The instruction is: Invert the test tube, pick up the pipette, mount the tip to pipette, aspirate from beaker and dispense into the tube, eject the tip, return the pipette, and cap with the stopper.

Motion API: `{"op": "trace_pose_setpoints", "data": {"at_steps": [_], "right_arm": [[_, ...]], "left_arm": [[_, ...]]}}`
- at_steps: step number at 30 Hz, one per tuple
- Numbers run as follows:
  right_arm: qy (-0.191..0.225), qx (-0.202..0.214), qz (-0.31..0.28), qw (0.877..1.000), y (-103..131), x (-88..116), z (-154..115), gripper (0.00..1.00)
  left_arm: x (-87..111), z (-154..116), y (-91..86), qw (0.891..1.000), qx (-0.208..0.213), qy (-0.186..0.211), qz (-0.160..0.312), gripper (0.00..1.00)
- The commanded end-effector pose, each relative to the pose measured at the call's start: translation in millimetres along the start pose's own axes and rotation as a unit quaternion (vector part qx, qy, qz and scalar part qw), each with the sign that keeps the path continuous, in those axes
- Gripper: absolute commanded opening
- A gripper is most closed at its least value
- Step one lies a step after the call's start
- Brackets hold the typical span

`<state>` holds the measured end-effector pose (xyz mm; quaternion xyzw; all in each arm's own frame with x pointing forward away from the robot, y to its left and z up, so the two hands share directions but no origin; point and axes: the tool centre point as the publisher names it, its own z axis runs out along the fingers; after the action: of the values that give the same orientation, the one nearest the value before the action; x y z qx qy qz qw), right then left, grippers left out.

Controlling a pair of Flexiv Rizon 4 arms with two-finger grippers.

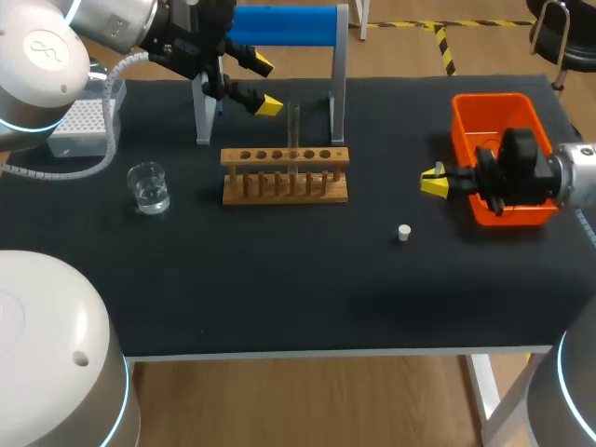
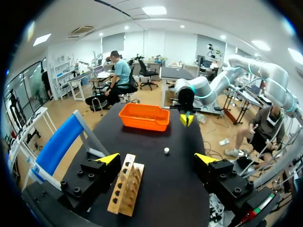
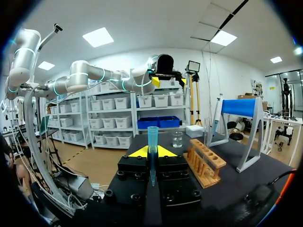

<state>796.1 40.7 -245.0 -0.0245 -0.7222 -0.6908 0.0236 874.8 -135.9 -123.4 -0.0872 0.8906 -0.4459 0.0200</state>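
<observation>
The thing to watch is the pipette tip (image 3: pixel 152 139). It is clamped between the two yellow fingers of the right pincer (image 3: pixel 152 152), out over the right side of the desk (image 1: pixel 307 289) and just beside the orange bin (image 1: pixel 494 110).

I'd judge it almost weightless, being thin-walled plastic. It should be stiff enough along its length but easy to squash if pinched hard. It is also smooth and tapered, so it could slide in a loose grip (a cone always wants to creep toward its narrow end). The sensible hold is on the thicker body below the mouth, which leaves the opening free for the pipette's nose, and that is roughly how it sits now.

It is a slender, translucent pale blue cone. The wide open mouth points up above the fingertips, and the fine point hangs down below them. I can't see any liquid in it.

The left pincer (image 1: pixel 260 84) has its fingers spread wide with nothing between them. It is at the back of the desk by the blue stand (image 1: pixel 279 26). The right wrist view shows the pipette (image 3: pixel 217 116) hanging on that stand.

The test tube (image 1: pixel 293 126) stands upright in the wooden rack (image 1: pixel 284 177), well apart from the tip.
</observation>
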Motion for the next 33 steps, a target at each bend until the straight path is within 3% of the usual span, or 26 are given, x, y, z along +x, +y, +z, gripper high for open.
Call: {"op": "trace_pose_setpoints", "data": {"at_steps": [1,9,17,26,29,33], "right_arm": [[0.000,0.000,0.000,1.000,0,0,0,0.00],[0.000,0.000,0.000,1.000,0,0,0,0.00],[0.000,0.000,0.000,1.000,0,0,0,0.00],[0.000,0.000,0.000,1.000,0,0,0,0.00],[0.000,0.000,0.000,1.000,0,0,0,0.00],[0.000,0.000,0.000,1.000,0,0,0,0.00]], "left_arm": [[-11.4,-13,11.4,1.000,-0.011,-0.009,-0.011,1.00],[-44.6,-36,39.4,0.993,-0.023,-0.087,-0.074,1.00],[-62.2,-48,65.9,0.979,-0.041,-0.152,-0.130,1.00],[-84.0,-49,73.4,0.946,-0.026,-0.260,-0.192,1.00],[-90.0,-47,74.0,0.931,-0.024,-0.300,-0.206,1.00],[-99.3,-46,75.9,0.902,-0.038,-0.362,-0.230,1.00]]}}
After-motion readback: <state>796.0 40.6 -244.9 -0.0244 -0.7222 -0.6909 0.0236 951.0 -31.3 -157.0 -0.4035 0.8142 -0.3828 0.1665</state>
